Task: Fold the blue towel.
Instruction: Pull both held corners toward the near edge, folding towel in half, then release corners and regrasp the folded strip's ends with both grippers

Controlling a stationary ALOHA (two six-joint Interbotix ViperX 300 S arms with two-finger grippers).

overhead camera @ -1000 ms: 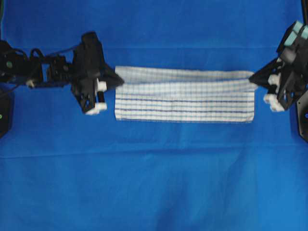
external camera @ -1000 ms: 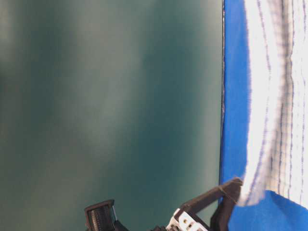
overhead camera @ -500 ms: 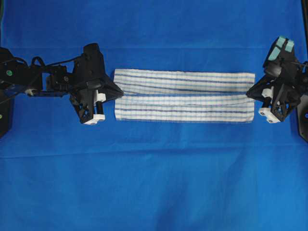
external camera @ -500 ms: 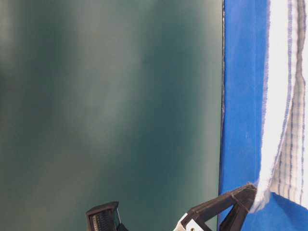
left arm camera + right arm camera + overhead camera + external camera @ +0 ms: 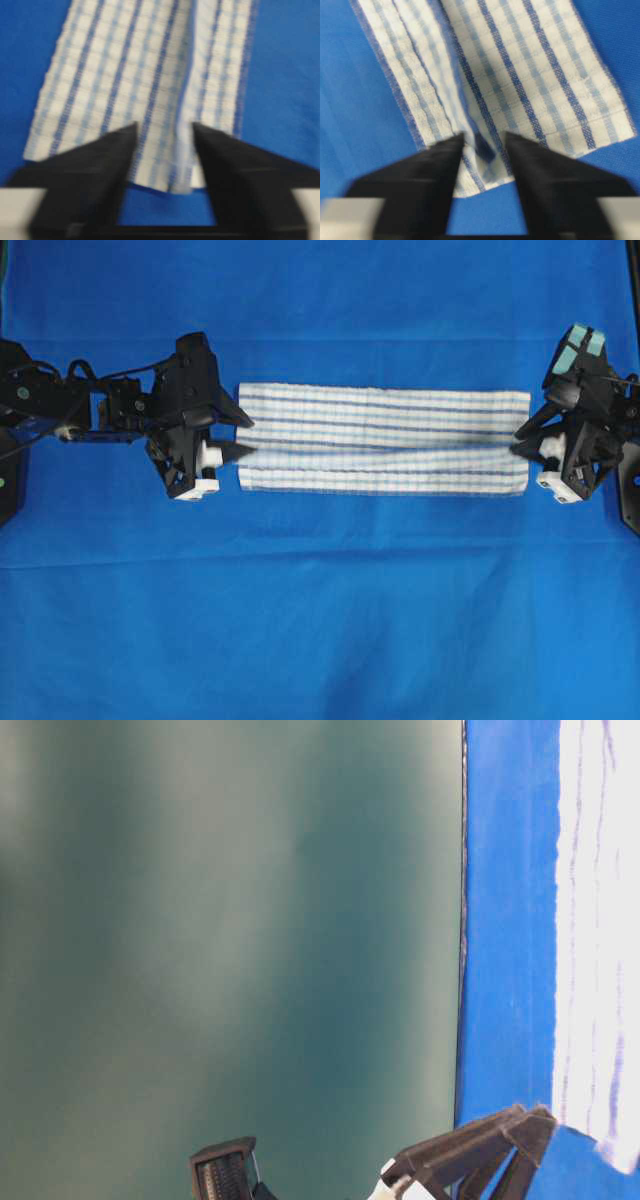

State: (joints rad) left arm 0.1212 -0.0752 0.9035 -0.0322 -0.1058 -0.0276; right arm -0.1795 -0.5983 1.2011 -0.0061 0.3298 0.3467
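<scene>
The blue towel (image 5: 385, 440), white with a blue check, lies flat as a long folded band across the middle of the table. My left gripper (image 5: 248, 437) is at its left end, open, with the towel's corner (image 5: 165, 100) lying loose between the parted fingers. My right gripper (image 5: 518, 440) stands open at the right end, its fingers on either side of a slightly raised fold of the towel (image 5: 485, 150) without pinching it. In the table-level view the towel (image 5: 600, 920) runs down the right side, with one gripper's black fingers (image 5: 480, 1145) at its lower end.
A plain blue sheet (image 5: 320, 620) covers the whole table. The arms' black bases sit at the far left (image 5: 15, 480) and far right (image 5: 630, 480). The table's edge (image 5: 462, 920) shows against a green backdrop.
Both grippers have opened and let go of the towel's ends. The lifted layer has dropped and the towel now lies flat in its fold.
</scene>
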